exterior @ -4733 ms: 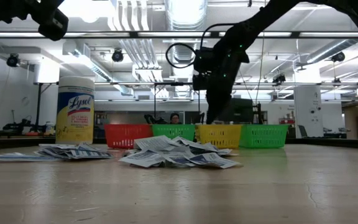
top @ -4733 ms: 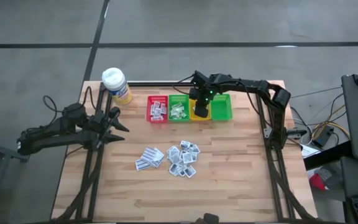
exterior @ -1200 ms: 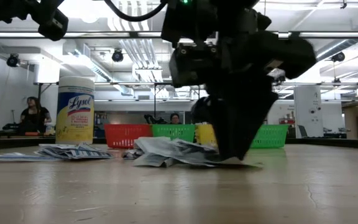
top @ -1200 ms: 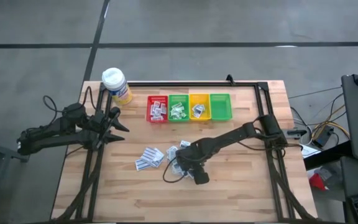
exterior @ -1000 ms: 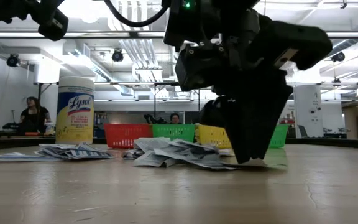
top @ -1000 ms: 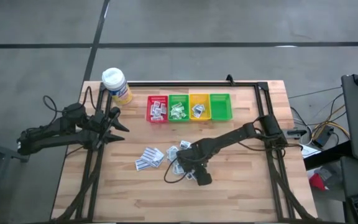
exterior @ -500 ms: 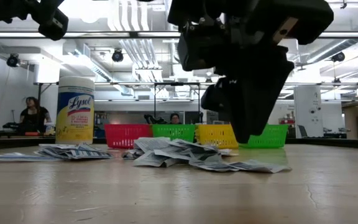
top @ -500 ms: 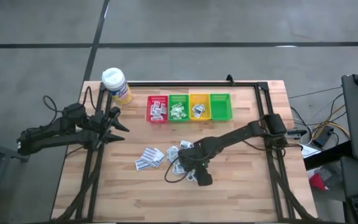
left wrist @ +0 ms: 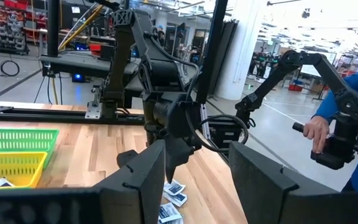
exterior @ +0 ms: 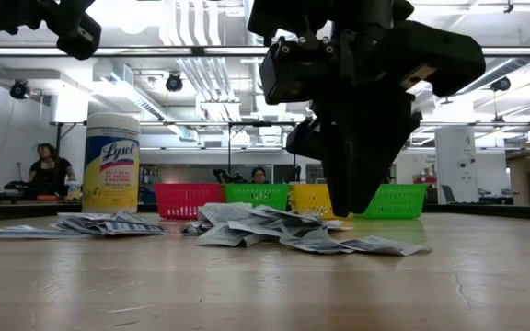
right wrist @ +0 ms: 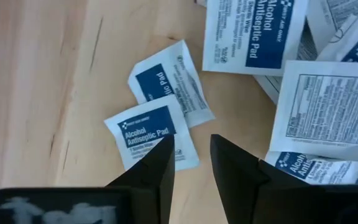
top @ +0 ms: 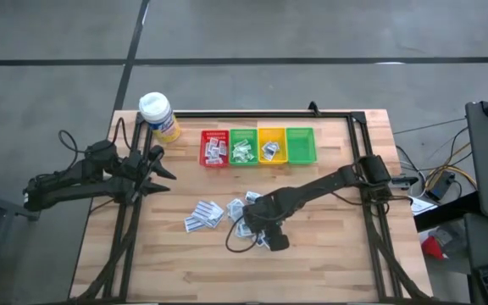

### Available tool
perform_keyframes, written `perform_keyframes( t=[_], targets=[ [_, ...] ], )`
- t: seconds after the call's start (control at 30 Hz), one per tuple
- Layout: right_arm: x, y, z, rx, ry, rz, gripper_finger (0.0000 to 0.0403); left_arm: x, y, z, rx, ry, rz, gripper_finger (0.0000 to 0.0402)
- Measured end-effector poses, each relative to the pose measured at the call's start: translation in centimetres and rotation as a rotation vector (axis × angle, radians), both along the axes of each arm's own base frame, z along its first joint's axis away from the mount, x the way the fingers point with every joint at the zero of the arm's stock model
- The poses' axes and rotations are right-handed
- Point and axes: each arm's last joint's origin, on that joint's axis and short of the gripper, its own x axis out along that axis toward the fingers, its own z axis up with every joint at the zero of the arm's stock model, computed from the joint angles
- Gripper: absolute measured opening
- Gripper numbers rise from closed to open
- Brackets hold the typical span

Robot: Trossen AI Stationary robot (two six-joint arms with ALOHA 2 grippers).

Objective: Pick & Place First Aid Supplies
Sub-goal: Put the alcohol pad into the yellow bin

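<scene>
Centre the right gripper (right wrist: 191,155), jaws narrowly apart and empty, over the alcohol pad sachet (right wrist: 151,134), then descend squarely.

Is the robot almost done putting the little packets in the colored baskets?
Not yet. Some packets already sit in the red bin, green bin and yellow bin; the far green bin looks empty. The right gripper hangs over the bigger pile, jaws open above an alcohol pad, holding nothing. A smaller pile waits too. The left gripper waits at the table's left side.
</scene>
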Motion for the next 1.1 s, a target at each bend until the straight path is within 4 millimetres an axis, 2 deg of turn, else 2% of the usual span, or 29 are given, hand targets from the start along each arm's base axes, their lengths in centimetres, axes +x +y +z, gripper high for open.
perform_keyframes(
  t=[0.23, 0.63, 1.1],
  targets=[
    [-0.3, 0.5, -0.2, 0.023, 0.014, 0.018, 0.0104, 0.0, 0.0, 0.0, -0.001, 0.0, -0.004, 0.0175],
    [-1.1, 0.2, -2.0, 0.021, 0.028, 0.009, 0.0115, 0.0, 0.0, 0.0, -0.003, 0.001, -0.004, 0.0175],
    [-1.9, 0.1, -3.1, 0.024, 0.059, -0.06, 0.007, 0.0, 0.0, 0.0, -0.003, 0.001, -0.004, 0.0175]
  ],
)
